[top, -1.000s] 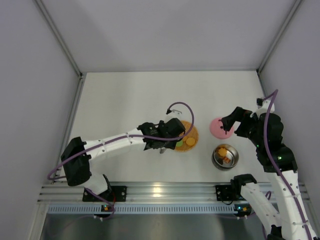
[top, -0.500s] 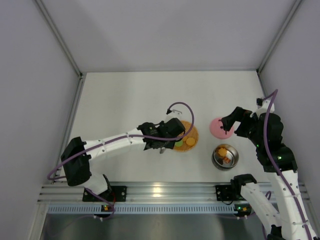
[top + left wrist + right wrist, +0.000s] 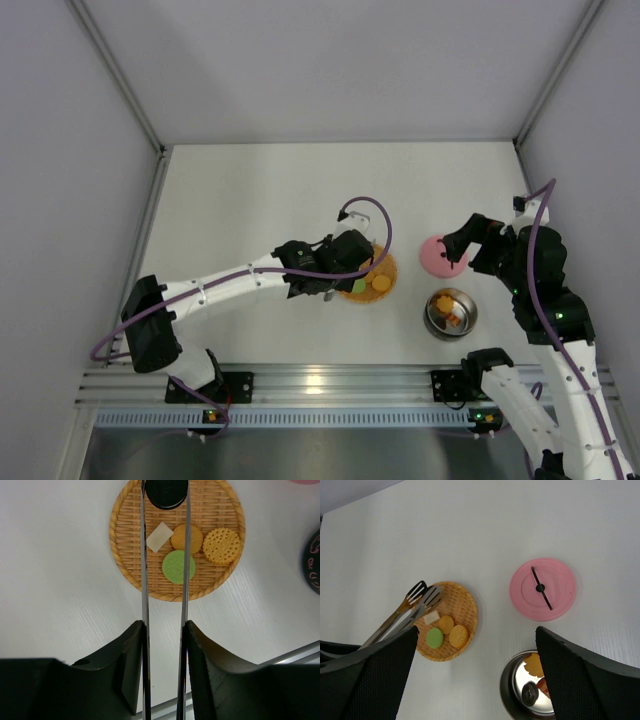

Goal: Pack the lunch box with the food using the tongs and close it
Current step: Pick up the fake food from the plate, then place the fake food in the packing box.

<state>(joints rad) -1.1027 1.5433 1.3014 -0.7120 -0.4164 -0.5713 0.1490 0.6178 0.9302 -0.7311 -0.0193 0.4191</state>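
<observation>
White left arm point(image 3: 215, 287) and right arm point(image 3: 574, 378), black joints point(image 3: 150, 335) — purple cables point(image 3: 372, 205) looping along each — black ribbed jaws.

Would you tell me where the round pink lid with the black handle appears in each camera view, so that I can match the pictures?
Top external: the round pink lid lies right of centre.
Left wrist: only a pink sliver shows, at the top right corner.
Right wrist: it is fully visible, upper right of centre.
Shared landmark: the round woven orange mat, to the lid's left in all three views.
</observation>
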